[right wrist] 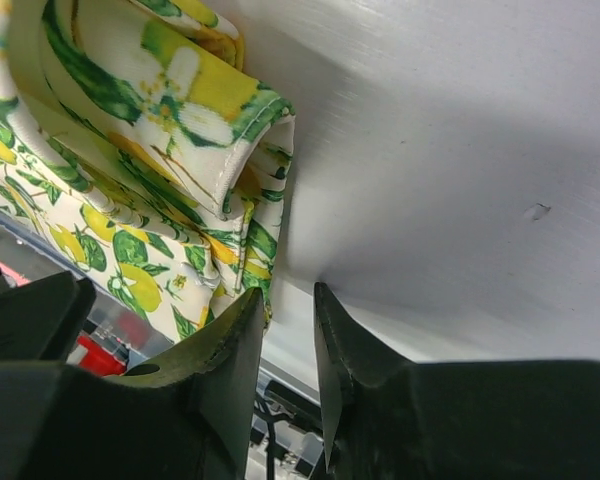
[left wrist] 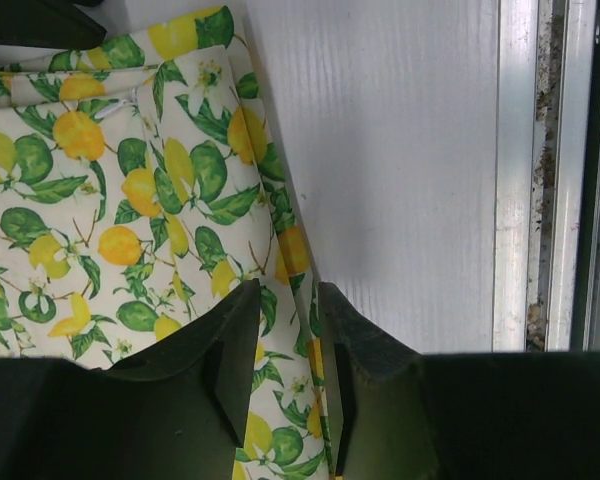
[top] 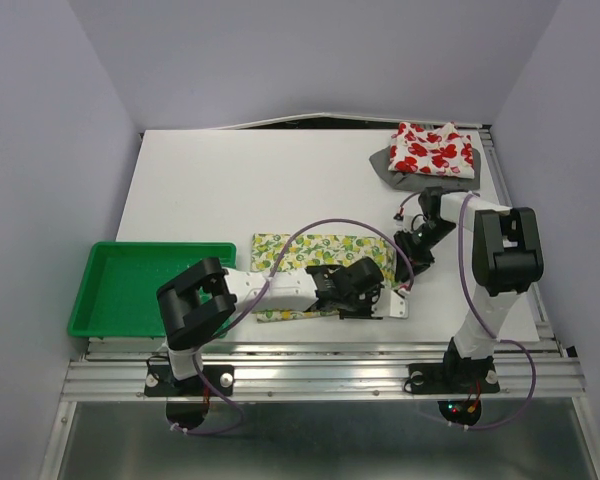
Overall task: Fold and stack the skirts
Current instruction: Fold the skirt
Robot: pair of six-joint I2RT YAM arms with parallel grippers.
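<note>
The left claw [left wrist: 287, 300] hovers low over one edge of the white cloth skirt printed with yellow lemons and green leaves [top: 280, 250], its jaws a narrow gap apart and clamped on nothing. The right claw [right wrist: 288, 300] is likewise slightly parted at that skirt's right end, with bare white worktop [top: 230, 180] showing between its jaws. The lemon skirt lies mid-worktop as a long folded band and probably needs another fold. At the far right corner the white skirt with red print [top: 435, 150] rests folded on the plain grey skirt [top: 383, 166], so the stack looks two-thirds built and only the lemon skirt is not yet on it.
</note>
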